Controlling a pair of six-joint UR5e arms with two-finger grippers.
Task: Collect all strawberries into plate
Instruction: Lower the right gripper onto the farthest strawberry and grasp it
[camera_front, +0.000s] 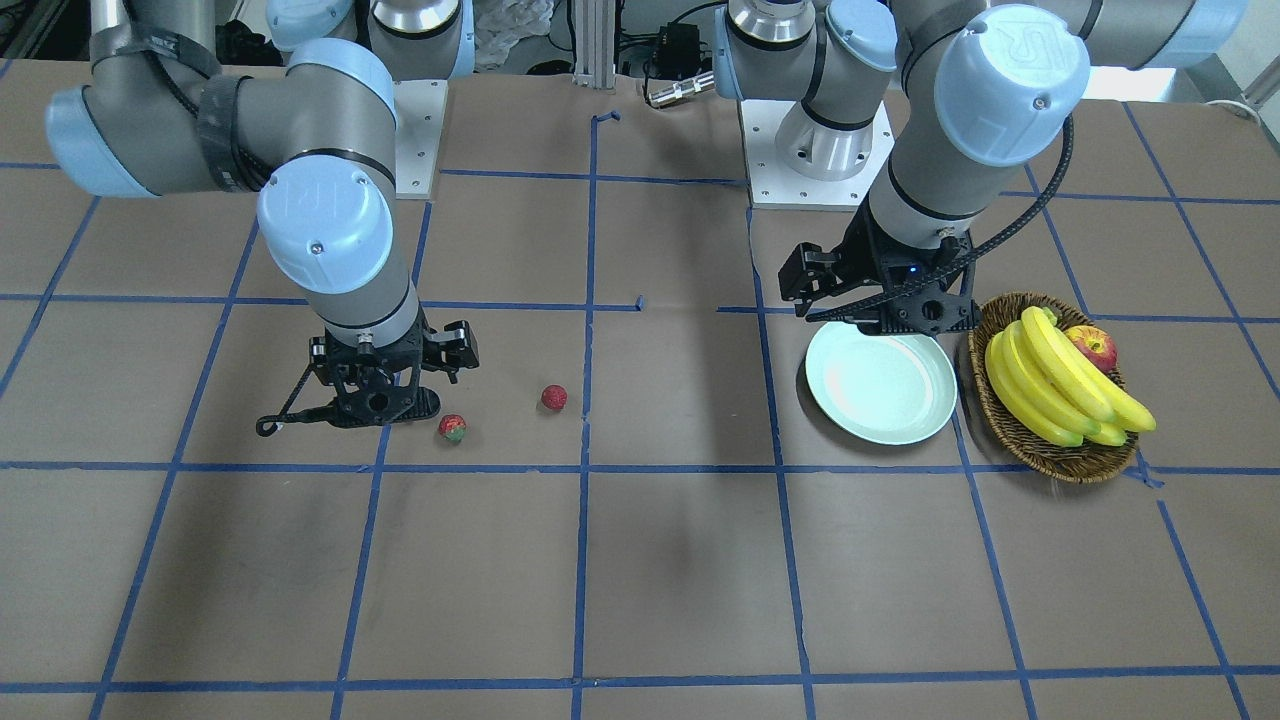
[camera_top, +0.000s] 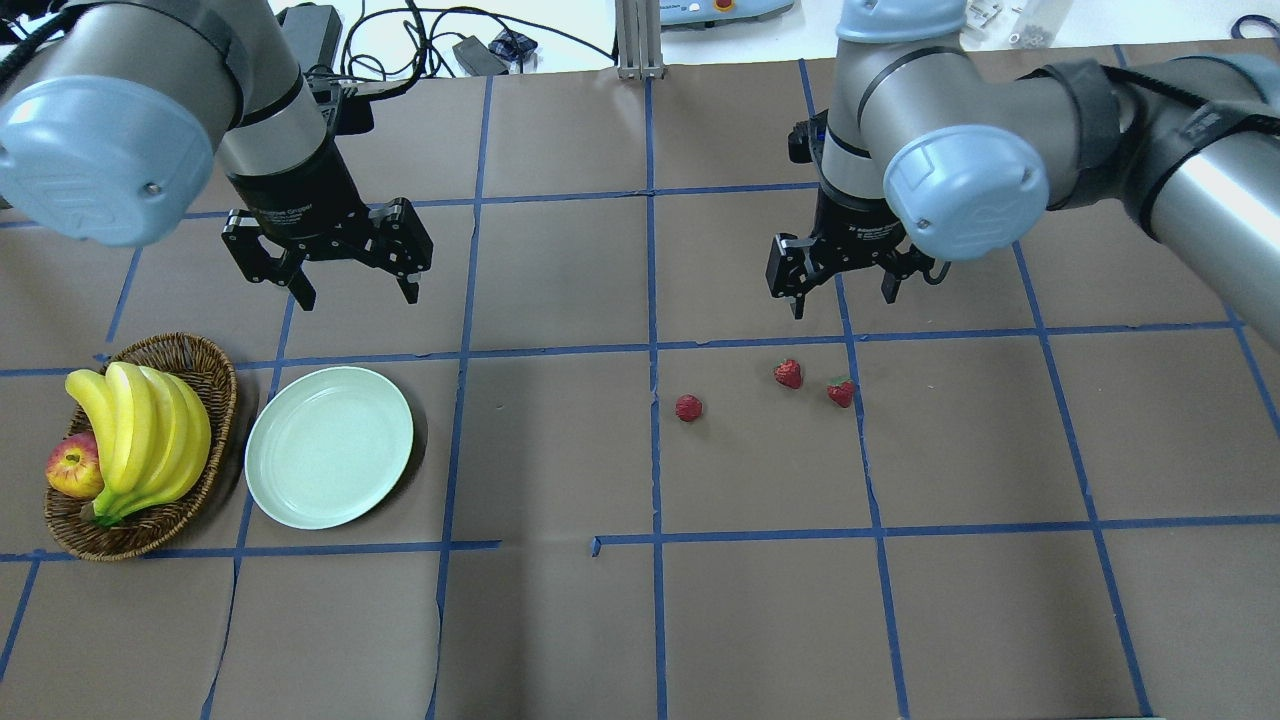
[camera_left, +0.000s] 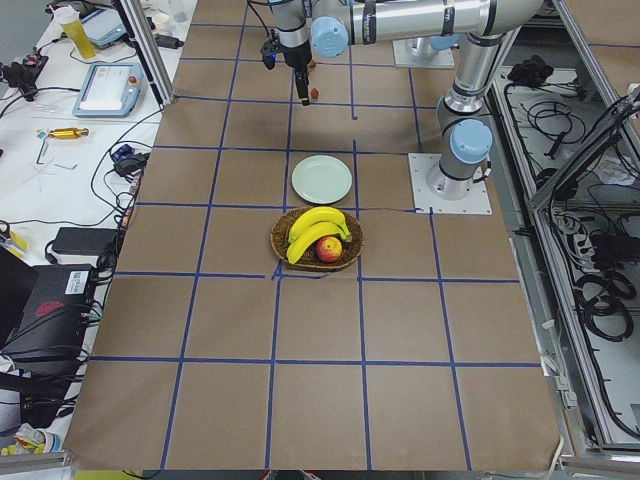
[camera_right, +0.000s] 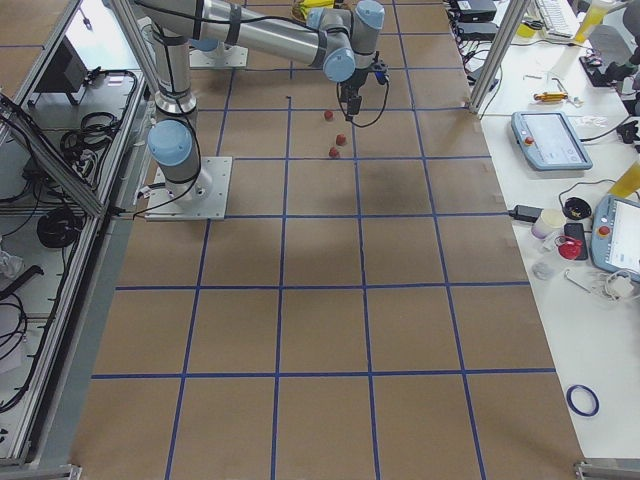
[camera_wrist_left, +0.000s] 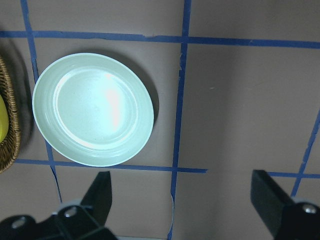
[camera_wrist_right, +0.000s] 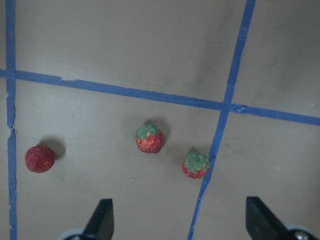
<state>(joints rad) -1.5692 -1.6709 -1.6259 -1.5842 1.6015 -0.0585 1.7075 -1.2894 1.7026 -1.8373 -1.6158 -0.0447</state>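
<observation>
Right gripper (camera_top: 843, 300) is held, jaws apart, just behind the three strawberries (camera_wrist_right: 149, 139), likely for picking. Left gripper (camera_top: 358, 297), jaws likewise apart, is kept by the plate (camera_top: 330, 445).

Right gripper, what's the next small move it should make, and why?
Probably shift over the strawberry beside the tape line and lower, fingers astride it. The right gripper hangs open above the table, and that berry lies nearest its centre in the wrist view. The other two strawberries also lie loose, and the plate is empty.
</observation>
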